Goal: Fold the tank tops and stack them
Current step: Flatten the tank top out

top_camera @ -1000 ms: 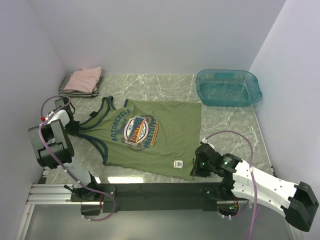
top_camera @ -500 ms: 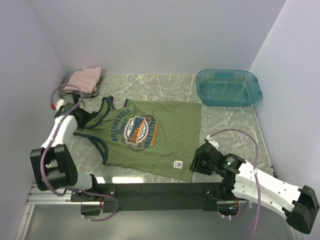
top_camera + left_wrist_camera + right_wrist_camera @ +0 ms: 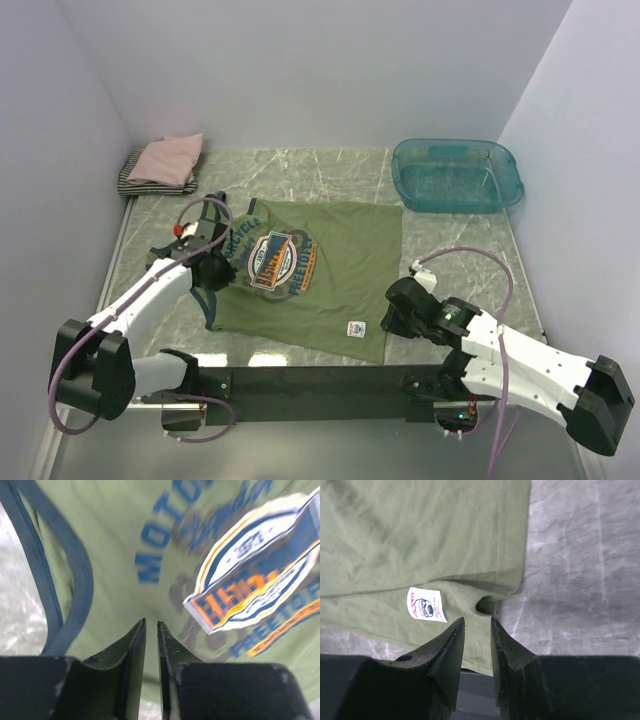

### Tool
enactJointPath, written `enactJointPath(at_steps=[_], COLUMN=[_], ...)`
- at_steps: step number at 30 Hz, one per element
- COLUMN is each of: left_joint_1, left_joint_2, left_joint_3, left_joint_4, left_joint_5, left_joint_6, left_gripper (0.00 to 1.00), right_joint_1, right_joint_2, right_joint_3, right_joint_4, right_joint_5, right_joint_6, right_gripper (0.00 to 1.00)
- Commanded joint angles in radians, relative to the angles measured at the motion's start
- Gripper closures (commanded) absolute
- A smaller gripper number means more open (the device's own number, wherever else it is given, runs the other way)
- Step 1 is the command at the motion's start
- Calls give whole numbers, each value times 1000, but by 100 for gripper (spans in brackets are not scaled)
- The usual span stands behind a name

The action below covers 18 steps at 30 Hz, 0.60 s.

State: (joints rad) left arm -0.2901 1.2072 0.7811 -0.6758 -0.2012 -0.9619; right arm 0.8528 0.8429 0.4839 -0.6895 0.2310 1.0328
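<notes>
The olive-green tank top point(image 3: 330, 270) lies spread flat, print up, on the marble table point(image 3: 450, 250). My left gripper point(image 3: 215, 272) hovers just above its chest, beside the round blue-orange print point(image 3: 260, 575); the jaws point(image 3: 151, 622) stand a narrow slit apart with nothing between them. My right gripper point(image 3: 392, 318) sits low over the near right hem corner, close to the white label point(image 3: 426, 604). Its jaws point(image 3: 477, 620) are a little apart, with the green hem point(image 3: 490, 645) showing in the gap, not pinched. Folded pink point(image 3: 172, 157) and striped point(image 3: 133, 180) tank tops are stacked at the back left.
A see-through teal tub point(image 3: 458, 175) stands at the back right. Walls close in the table on the left, back and right. The black rail point(image 3: 300, 380) with the arm bases runs along the near edge, just under the hem.
The left arm let go of the straps and swung right from the table's left edge onto the chest. Both grippers opened from shut, then narrowed. The right gripper edged slightly back along the hem corner.
</notes>
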Motion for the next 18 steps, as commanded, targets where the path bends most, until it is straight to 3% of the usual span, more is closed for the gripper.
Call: enactJointPath(at_steps=[1, 7, 12, 18], left_joint_1=[-49, -174, -222, -231], left_joint_2=[-24, 11, 40, 48], left_joint_3=[-34, -46, -34, 36], left_joint_4=[-57, -91, -168, -234], left_joint_5=[14, 3, -20, -15], left_joint_6=[-70, -141, -213, -178], left_gripper=[79, 77, 83, 81], right_joint_1=[-3, -1, 6, 44], right_joint_2=[-54, -31, -50, -68], right_joint_3=[-46, -61, -71, -68], right_joint_4=[33, 79, 81, 13], right_joint_5=[-44, -64, -125, -176], right_joint_6=[18, 3, -22, -27], right_gripper=[65, 62, 61, 60])
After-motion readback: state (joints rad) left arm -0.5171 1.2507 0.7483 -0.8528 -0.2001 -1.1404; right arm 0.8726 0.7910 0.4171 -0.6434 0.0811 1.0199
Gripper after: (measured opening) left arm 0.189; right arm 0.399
